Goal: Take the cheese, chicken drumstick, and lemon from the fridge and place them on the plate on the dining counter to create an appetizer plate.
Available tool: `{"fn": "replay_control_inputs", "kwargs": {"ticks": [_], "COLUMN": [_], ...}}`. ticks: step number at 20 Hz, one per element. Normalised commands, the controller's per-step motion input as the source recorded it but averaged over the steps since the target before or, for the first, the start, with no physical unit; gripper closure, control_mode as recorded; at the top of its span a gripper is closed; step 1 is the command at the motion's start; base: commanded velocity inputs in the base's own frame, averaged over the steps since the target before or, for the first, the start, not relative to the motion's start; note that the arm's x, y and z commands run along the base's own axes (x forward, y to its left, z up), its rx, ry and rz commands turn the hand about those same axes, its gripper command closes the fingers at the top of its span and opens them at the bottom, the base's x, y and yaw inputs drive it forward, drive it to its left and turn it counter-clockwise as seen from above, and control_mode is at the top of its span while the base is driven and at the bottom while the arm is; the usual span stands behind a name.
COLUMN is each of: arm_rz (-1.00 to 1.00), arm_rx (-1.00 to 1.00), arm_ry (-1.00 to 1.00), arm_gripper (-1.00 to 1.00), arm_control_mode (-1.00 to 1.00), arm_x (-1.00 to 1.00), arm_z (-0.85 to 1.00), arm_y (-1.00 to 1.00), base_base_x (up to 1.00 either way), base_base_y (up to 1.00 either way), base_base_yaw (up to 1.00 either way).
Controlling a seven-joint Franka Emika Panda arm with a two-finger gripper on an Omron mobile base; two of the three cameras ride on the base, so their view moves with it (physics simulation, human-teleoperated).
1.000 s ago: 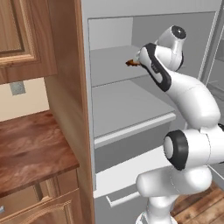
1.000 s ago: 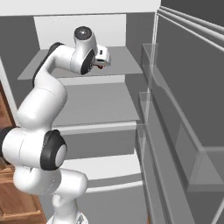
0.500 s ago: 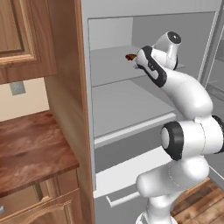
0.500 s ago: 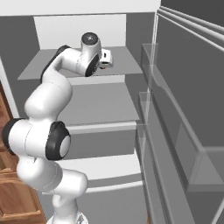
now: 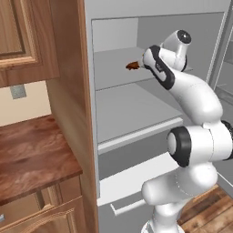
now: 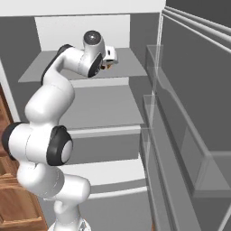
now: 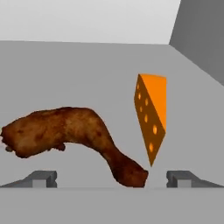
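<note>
- Two task items lie on the upper shelf (image 5: 113, 61) of the fridge (image 6: 90, 103): the chicken drumstick (image 7: 72, 133) and the cheese (image 7: 152, 114). No lemon can be made out in these views.
- Chicken drumstick: lies flat on the shelf, thick end to the left of the hand view, thin end tapering to the lower centre. That thin end sits between the two finger tips, so it looks like the piece being lined up for.
- Cheese: orange wedge lying flat, its point towards the gripper, just beside the drumstick's thin end and slightly behind it. Whether the two touch cannot be told.
- Gripper (image 7: 112, 177): jaws spread fully wide, nothing held; finger tips low to the shelf on either side of the drumstick's narrow end. In the left base view the drumstick (image 5: 133, 66) shows just ahead of the hand.
- Edges: shelf front edge lies under the wrist; side wall rises at the right, back wall beyond.
- Open room: bare shelf left of and behind the drumstick. Tight spot is the right finger, near the point of the cheese; closing there may push the wedge.
</note>
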Motion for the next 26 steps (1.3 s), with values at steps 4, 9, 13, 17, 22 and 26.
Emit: {"fn": "replay_control_inputs", "kwargs": {"ticks": [4,9,13,17,22,26], "arm_rz": [0.0,0.0,0.0,0.0,0.0,0.0], "arm_rx": [-0.06,-0.07,-0.04,-0.03,-0.01,0.0], "arm_ry": [-0.02,0.0,0.0,0.02,0.06,0.05], "arm_gripper": [-1.0,-1.0,-1.0,-1.0,-1.0,-1.0], "arm_control_mode": [-1.0,-1.0,-1.0,-1.0,-1.0,-1.0], "arm_x": [0.14,0.46,0.52,0.2,0.05,0.45], "arm_z": [0.04,0.0,0.0,-0.04,-0.13,-0.01], "arm_y": [-0.01,0.0,-0.01,-0.01,0.0,0.04], "base_base_x": [0.0,0.0,0.0,0.0,0.0,0.0], "base_base_y": [0.0,0.0,0.0,0.0,0.0,0.0], "base_base_yaw": [0.0,0.0,0.0,0.0,0.0,0.0]}}
